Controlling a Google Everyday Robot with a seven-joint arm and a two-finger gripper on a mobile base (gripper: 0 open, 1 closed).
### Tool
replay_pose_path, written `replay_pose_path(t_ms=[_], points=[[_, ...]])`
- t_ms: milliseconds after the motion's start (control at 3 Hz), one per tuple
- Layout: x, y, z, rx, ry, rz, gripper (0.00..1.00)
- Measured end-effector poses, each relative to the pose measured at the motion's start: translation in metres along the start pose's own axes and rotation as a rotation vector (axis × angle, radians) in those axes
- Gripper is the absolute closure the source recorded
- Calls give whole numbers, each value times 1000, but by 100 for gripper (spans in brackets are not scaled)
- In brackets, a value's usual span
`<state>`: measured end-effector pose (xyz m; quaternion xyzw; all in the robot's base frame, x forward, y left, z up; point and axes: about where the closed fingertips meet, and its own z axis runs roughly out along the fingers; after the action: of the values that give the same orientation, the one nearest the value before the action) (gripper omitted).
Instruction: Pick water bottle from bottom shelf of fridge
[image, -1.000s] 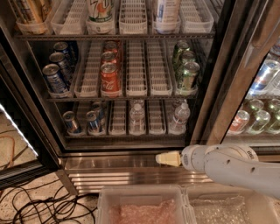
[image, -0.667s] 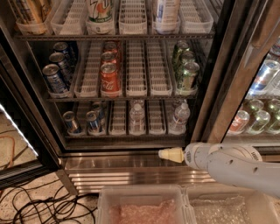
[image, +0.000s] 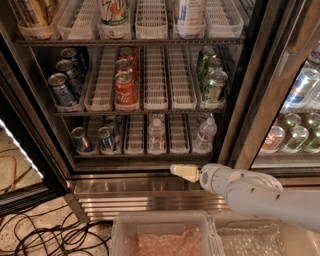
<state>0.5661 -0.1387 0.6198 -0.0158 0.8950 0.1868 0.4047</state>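
- On the bottom shelf (image: 135, 156) of the fridge (image: 245, 100), your water bottle (image: 205, 134) stands upright in the rightmost lane tray. A second bottle (image: 156, 132) stands to its left, past one bare lane.
- Below and outside, the gripper (image: 184, 172) hangs by the ribbed steel base (image: 130, 192), carrying nothing; you cannot tell whether it is apart or together.
- You're in the approach: next, raise it and reach in level with the bottle.

Pincer (image: 176, 170) below bottom shelf (image: 140, 156); fridge (image: 243, 100) open, water bottle (image: 205, 134) at front edge.
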Motion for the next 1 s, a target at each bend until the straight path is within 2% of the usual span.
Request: replay_pose_path(t_ms=[333,667,1000], points=[[-11,4,9,-18,-78,40,10],[-17,3,12,-11,-134,49,21],[-22,2,14,3,-171,45,26]])
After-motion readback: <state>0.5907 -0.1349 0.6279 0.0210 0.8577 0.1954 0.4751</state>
